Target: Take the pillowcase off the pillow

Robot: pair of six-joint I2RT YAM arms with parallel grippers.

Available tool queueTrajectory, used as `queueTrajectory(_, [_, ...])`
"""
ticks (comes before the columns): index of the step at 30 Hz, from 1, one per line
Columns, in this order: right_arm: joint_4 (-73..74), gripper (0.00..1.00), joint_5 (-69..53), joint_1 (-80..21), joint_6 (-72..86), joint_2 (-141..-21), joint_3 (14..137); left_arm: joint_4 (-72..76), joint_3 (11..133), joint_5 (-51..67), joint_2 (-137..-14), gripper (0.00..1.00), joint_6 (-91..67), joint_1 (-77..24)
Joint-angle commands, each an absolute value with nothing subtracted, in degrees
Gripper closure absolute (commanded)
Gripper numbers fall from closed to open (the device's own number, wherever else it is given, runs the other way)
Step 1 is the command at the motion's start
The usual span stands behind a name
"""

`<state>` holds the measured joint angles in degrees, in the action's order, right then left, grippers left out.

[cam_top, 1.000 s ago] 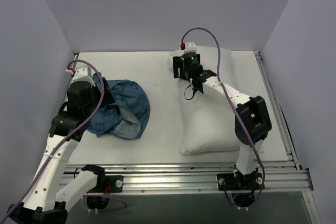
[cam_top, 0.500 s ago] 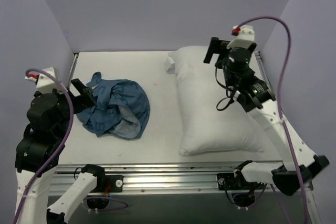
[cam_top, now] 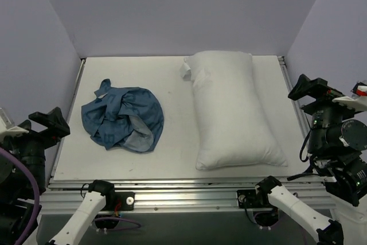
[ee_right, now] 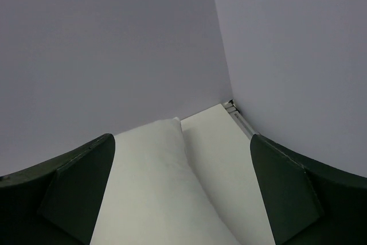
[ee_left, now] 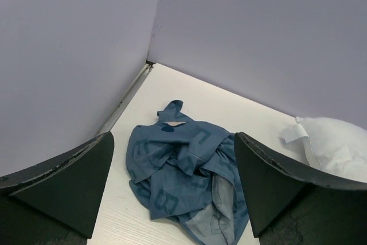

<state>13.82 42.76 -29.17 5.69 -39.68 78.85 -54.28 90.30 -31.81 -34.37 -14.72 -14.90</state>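
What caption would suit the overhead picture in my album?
Job done: the crumpled blue pillowcase lies apart from the bare white pillow on the table.

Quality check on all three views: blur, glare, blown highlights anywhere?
Top external: sharp, even light, no glare; pillow bright but creases readable. Left wrist: pillowcase crisp, near fingers dark, little detail. Right wrist: pillow nearly featureless, washed pale.
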Motion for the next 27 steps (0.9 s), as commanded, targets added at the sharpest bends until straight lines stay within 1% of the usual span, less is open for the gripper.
queueTrajectory(1, [17.4,0.00,45.3,-28.7,4.5,-37.8,77.3,-55.5,91.8,-35.6,-32.4,0.06,-12.3,-14.8])
queueTrajectory(11, [17.6,0.00,45.4,-28.8,5.3,-29.2,71.6,-55.2,90.2,-38.5,-27.0,0.06,-12.5,-15.9])
queueTrajectory(27, [17.7,0.00,44.3,-29.0,4.6,-27.2,70.1,-53.5,86.4,-44.0,-23.3,0.06,-14.2,-19.6])
